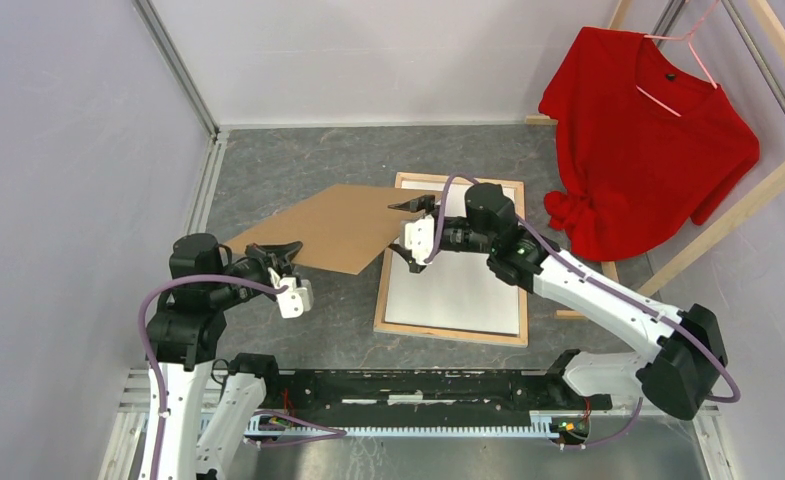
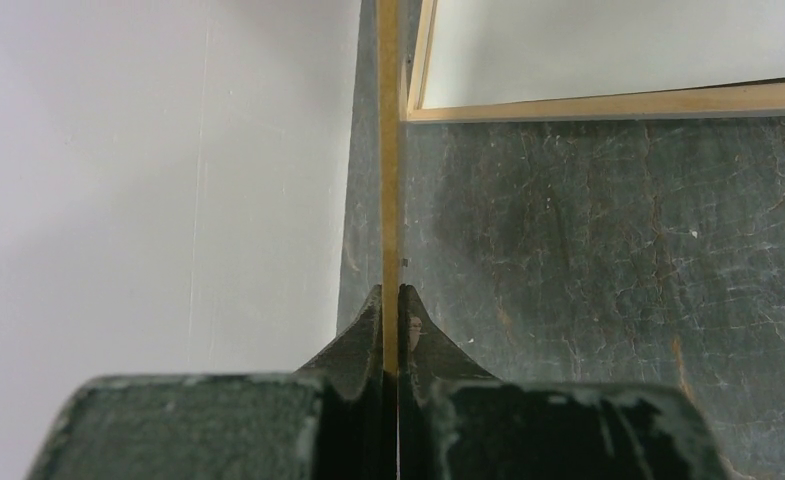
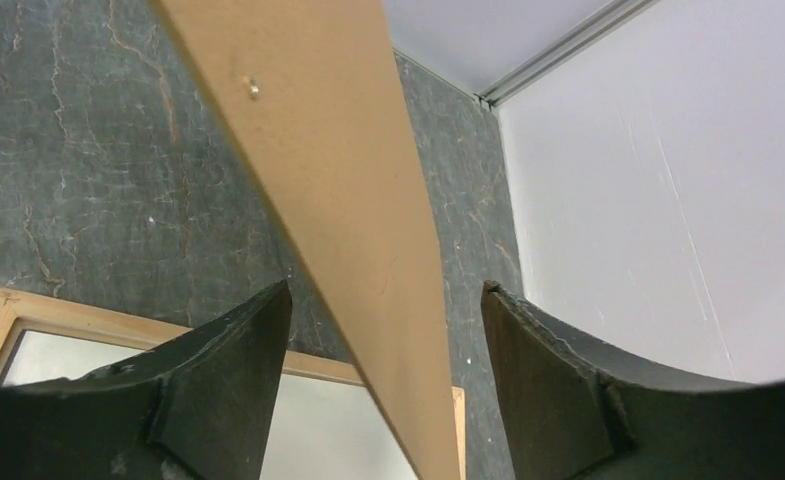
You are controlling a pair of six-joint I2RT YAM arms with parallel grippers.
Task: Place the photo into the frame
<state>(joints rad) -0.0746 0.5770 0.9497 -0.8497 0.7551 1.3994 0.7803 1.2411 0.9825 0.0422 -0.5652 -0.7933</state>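
1. A thin-railed rectangular picture frame of pale wood [image 1: 448, 334] lies flat, back upward, on the dark grey stone-patterned tabletop [image 1: 298, 160], right of centre.
2. A plain white panel [image 1: 458, 290] fills it. This may be the photo lying face down, but no printed side shows, so I cannot tell.
3. The left pincer [image 2: 390, 300] is clamped tight on the near edge of a flat brown hardboard sheet [image 1: 338, 225], whose far corner overlaps the frame's far-left corner.
4. The right pincer [image 3: 383, 290] stands wide, fingers either side of that far corner without gripping, seemingly ready to steady the sheet.
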